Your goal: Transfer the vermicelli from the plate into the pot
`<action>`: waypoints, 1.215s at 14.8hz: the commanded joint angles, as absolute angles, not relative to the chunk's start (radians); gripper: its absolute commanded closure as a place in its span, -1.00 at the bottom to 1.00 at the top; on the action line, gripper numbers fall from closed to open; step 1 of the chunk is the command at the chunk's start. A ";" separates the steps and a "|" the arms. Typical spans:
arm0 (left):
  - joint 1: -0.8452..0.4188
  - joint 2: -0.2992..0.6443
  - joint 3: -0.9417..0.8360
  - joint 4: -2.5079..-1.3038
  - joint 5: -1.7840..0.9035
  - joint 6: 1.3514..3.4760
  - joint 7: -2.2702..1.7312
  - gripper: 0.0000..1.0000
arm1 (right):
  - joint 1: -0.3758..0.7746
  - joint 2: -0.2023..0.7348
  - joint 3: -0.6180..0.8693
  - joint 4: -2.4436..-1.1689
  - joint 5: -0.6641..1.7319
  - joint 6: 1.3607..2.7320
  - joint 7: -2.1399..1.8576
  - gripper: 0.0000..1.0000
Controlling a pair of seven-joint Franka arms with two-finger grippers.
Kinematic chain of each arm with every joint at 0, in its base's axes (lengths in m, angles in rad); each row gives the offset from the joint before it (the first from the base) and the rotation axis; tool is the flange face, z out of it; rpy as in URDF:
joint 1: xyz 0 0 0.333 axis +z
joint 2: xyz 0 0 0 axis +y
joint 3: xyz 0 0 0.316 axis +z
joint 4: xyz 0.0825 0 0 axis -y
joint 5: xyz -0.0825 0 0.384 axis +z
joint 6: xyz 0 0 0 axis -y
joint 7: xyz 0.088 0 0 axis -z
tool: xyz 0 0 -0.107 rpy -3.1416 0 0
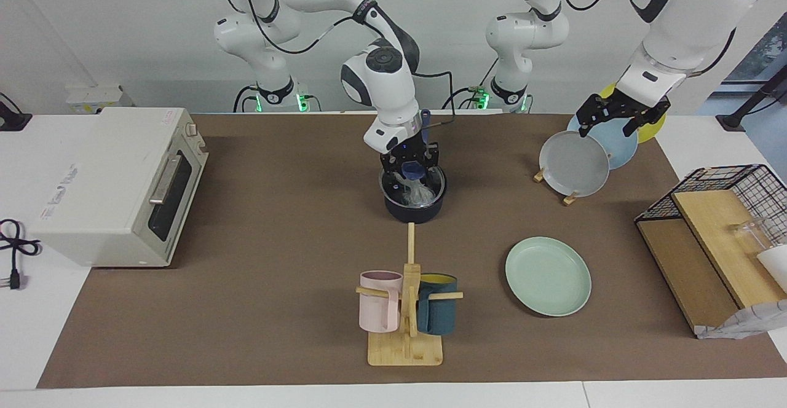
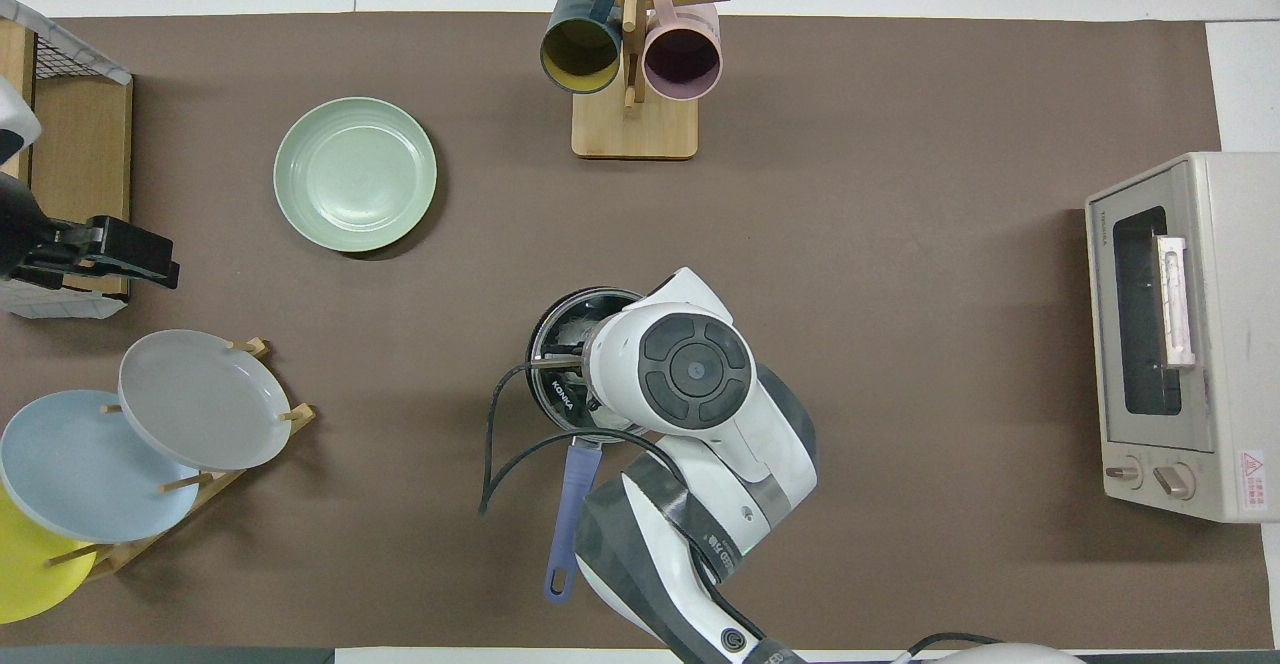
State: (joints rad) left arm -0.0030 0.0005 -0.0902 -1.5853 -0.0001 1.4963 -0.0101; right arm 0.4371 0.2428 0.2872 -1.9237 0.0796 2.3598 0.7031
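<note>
The dark pot (image 1: 415, 212) stands mid-table, its blue handle (image 2: 570, 514) pointing toward the robots. My right gripper (image 1: 413, 177) is over the pot, shut on the blue knob of its lid, a clear glass lid that the fingertips hold at the pot's rim. In the overhead view the right wrist covers most of the pot (image 2: 548, 322) and hides the lid's knob. The mint-green plate (image 1: 547, 276) (image 2: 355, 174) lies bare, farther from the robots than the pot, toward the left arm's end. My left gripper (image 1: 612, 124) (image 2: 140, 262) waits open, up over the plate rack.
A wooden rack (image 1: 572, 198) with grey, light-blue and yellow plates stands toward the left arm's end. A mug stand (image 1: 406, 346) carries a pink mug (image 1: 380, 300) and a teal mug (image 1: 438, 313). A toaster oven (image 1: 117, 187) and a wire basket (image 1: 725, 177) sit at the table's two ends.
</note>
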 commanded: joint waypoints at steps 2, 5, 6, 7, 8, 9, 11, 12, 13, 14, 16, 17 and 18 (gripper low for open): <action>-0.008 -0.017 -0.083 -1.595 -0.005 1.494 0.000 -1.00 | 0.446 0.268 0.290 -1.887 0.066 2.339 0.709 1.00; -0.006 -0.017 -0.081 -1.595 -0.017 1.497 0.000 -1.00 | 0.448 0.275 0.290 -1.887 0.063 2.342 0.710 1.00; -0.005 -0.017 -0.081 -1.595 -0.017 1.496 0.002 -1.00 | 0.449 0.276 0.290 -1.888 0.061 2.345 0.710 1.00; -0.005 -0.017 -0.081 -1.595 -0.017 1.496 0.002 -1.00 | 0.449 0.276 0.290 -1.888 0.049 2.345 0.710 1.00; -0.005 -0.017 -0.081 -1.595 -0.017 1.496 0.003 -1.00 | 0.451 0.276 0.290 -1.888 0.019 2.344 0.710 1.00; -0.005 -0.017 -0.081 -1.595 -0.018 1.497 0.002 -1.00 | 0.449 0.276 0.290 -1.888 -0.010 2.345 0.712 1.00; -0.003 -0.017 -0.083 -1.597 -0.021 1.497 0.002 -1.00 | 0.462 0.275 0.290 -1.888 -0.023 2.347 0.735 1.00; -0.003 -0.017 -0.081 -1.595 -0.034 1.497 -0.002 -1.00 | 0.474 0.276 0.288 -1.888 -0.025 2.356 0.747 1.00; -0.003 -0.017 -0.081 -1.595 -0.037 1.497 -0.002 -1.00 | 0.471 0.276 0.288 -1.887 -0.025 2.359 0.749 1.00; -0.003 -0.017 -0.081 -1.595 -0.037 1.497 0.000 -1.00 | 0.469 0.276 0.288 -1.887 -0.023 2.362 0.756 1.00; 0.003 -0.020 -0.081 -1.597 -0.035 1.497 0.000 -1.00 | 0.465 0.279 0.291 -1.885 -0.020 2.365 0.770 1.00; 0.003 -0.021 -0.081 -1.597 -0.035 1.499 0.003 -1.00 | 0.463 0.281 0.291 -1.885 -0.018 2.365 0.775 1.00; 0.002 -0.023 -0.081 -1.600 -0.035 1.500 0.002 -1.00 | 0.462 0.282 0.291 -1.885 -0.018 2.367 0.779 1.00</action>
